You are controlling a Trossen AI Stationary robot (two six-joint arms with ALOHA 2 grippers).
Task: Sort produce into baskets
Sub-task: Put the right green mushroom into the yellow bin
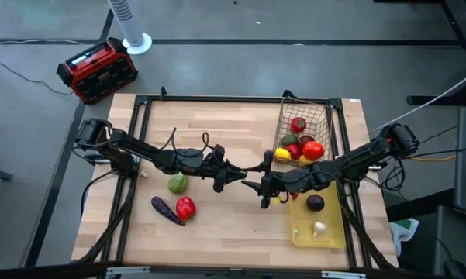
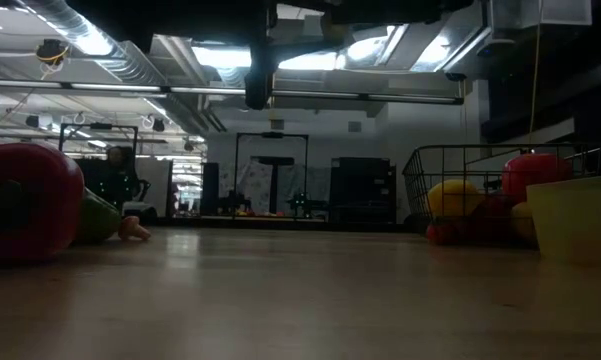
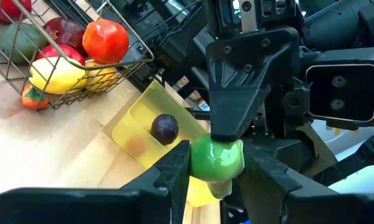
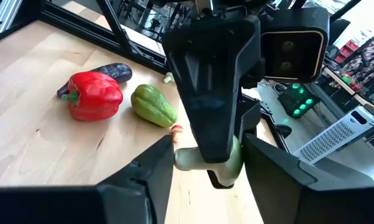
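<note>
My two grippers meet above the middle of the table, left (image 1: 237, 177) and right (image 1: 262, 186). Both are shut on one small green vegetable (image 3: 216, 158) with a pale end (image 4: 185, 159), held clear of the wood. On the table's left part lie a green fruit (image 1: 177, 184), a red pepper (image 1: 185, 207) and a purple eggplant (image 1: 166, 210). The wire basket (image 1: 310, 116) holds red, yellow and green produce. The yellow tray (image 1: 302, 232) holds a dark purple piece (image 1: 315, 203) and white garlic (image 1: 319, 228). My left gripper (image 3: 216, 171) pinches the green vegetable between its two fingers, on its two sides (image 3: 198, 163). It comes level from the table's left. The vegetable is lifted clear of the table. My right gripper (image 4: 205, 165) pinches the same vegetable between its two fingers, one finger at the pale end (image 4: 182, 159). It comes level from the table's right, turned a quarter against the left gripper's fingers (image 4: 211, 93), which cover the vegetable's middle.
A red-and-black box (image 1: 97, 70) and a white fan base (image 1: 136, 40) stand on the floor beyond the table's far left corner. The basket stands at the far right and the tray at the near right. Bare wood lies along the near edge in the middle.
</note>
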